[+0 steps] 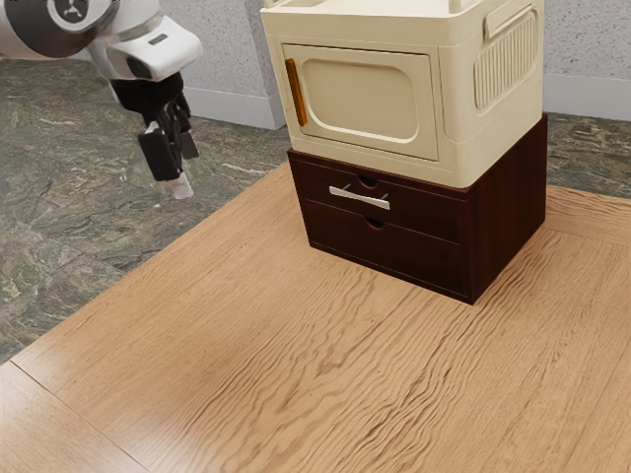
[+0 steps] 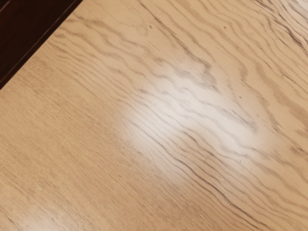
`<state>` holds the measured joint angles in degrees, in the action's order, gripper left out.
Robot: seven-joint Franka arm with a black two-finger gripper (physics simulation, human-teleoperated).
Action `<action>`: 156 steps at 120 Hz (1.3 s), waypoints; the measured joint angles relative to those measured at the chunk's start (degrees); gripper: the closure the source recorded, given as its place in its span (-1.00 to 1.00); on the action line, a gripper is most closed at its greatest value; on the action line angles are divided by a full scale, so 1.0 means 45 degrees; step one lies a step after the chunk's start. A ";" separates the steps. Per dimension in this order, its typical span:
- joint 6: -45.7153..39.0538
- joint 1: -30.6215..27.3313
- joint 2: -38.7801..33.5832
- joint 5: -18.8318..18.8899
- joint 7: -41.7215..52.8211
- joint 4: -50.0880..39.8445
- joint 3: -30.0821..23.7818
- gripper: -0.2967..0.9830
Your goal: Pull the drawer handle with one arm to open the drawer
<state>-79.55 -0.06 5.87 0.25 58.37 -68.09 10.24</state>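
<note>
Inspection of the exterior view, read as a clock dial, found the gripper [image 1: 177, 181] toward ten o'clock, pointing downward and seen against the stone-patterned floor [image 1: 74, 192]. Its setting, wide or narrow, could not be told from the pictures. The silver handle [image 1: 359, 198] was located a little off the dial's centre, toward one to two o'clock; taken from the gripper, it lay at about three o'clock, well apart from it. The handle was mounted by two short posts on the upper drawer [image 1: 424, 205] of a dark brown drawer box [image 1: 508, 212]. That drawer was closed, its front level with that of the lower drawer [image 1: 394, 251], which was also closed. A cream cabinet [image 1: 463, 118] rested directly on the drawer box, forming an overhead limit just above the upper drawer. Its door [image 1: 365, 99] was closed and carried an orange-brown handle [image 1: 297, 92] at about eleven o'clock from the silver one; a ribbed panel [image 1: 505, 74] was noted on its side. The drawer box stood on a wood-grain table [image 1: 246, 345]. A pale speckled wall [image 1: 222, 44] with a plain baseboard [image 1: 237, 106] stood behind. The wrist view recorded the table's grain, a bright patch of glare [image 2: 192, 115] and a dark part of the drawer box.
</note>
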 joint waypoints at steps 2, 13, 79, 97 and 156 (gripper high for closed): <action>-0.0009 0.0011 0.0021 0.0000 -0.0017 0.0000 -0.0001 -0.53; -0.0051 0.0005 0.0170 -0.0020 -0.0111 -0.0004 0.0006 -0.53; -0.3140 0.0033 -0.2050 0.0956 0.2142 -0.4736 -0.1087 -0.54; -0.4377 0.0701 -0.1089 0.1107 0.3344 -0.4109 -0.1178 -0.54; -0.7101 0.0254 0.0232 -0.0163 0.5754 -0.4034 -0.0780 -0.01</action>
<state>-111.50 1.09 6.91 -0.49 84.26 -86.24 6.73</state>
